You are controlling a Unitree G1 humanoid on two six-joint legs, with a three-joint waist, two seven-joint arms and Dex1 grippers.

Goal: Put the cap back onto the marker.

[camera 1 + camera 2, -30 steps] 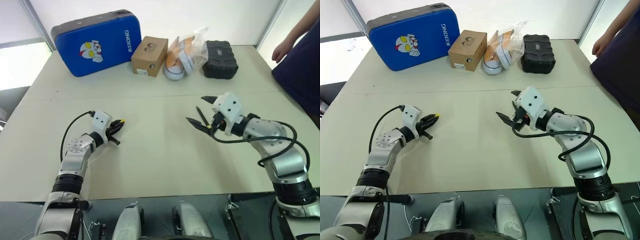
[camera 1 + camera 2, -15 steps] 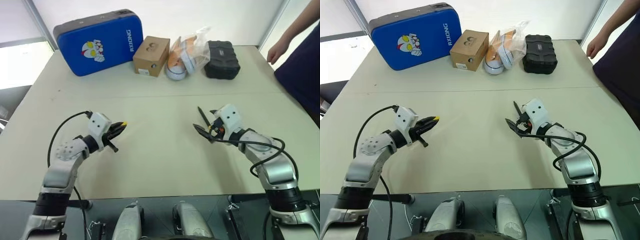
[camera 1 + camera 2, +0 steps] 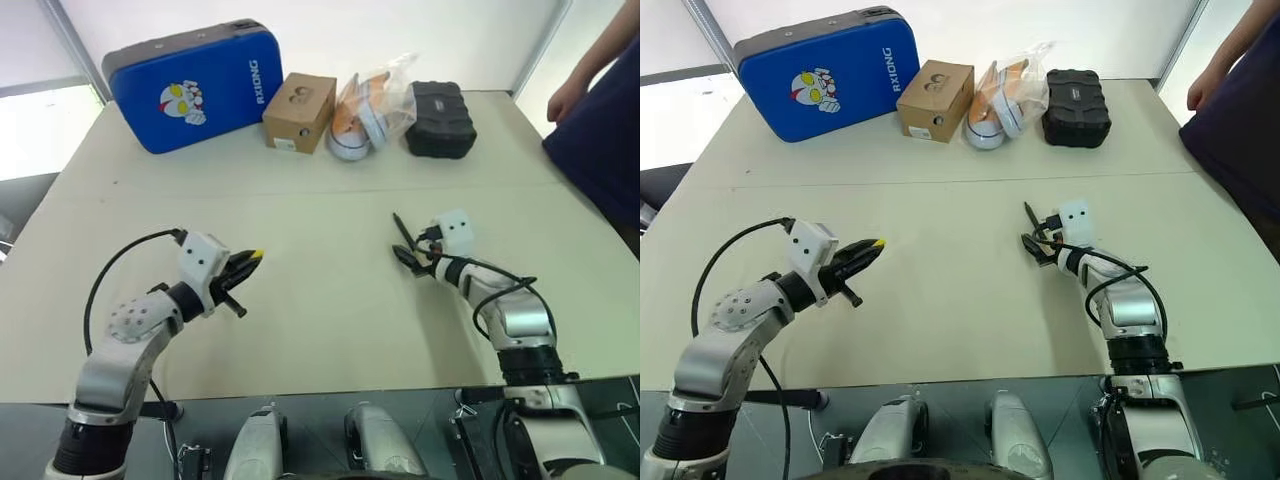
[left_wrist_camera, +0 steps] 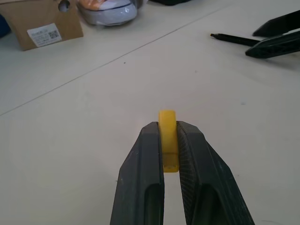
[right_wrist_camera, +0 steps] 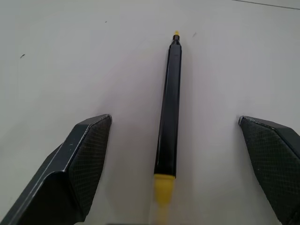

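Note:
The yellow cap (image 4: 167, 117) sticks out between the fingertips of my left gripper (image 3: 250, 262), which is shut on it and held above the table on the near left. The marker (image 5: 171, 103) is a slim black stick with a yellow end. It lies flat on the table right of centre (image 3: 399, 228). My right gripper (image 3: 413, 245) is low over the table and open wide. Its two fingers stand either side of the marker's near end without touching it. The left wrist view shows the marker (image 4: 232, 39) lying beside the right gripper's fingers (image 4: 276, 44).
Along the far edge of the table (image 3: 320, 330) stand a blue case (image 3: 190, 85), a cardboard box (image 3: 300, 110), a plastic bag with shoes (image 3: 368, 105) and a black case (image 3: 440, 118). A person (image 3: 600, 120) stands at the far right.
My left gripper has lifted and drawn back toward me with the cap. My right gripper has rolled and sunk to the table, coming to straddle the marker.

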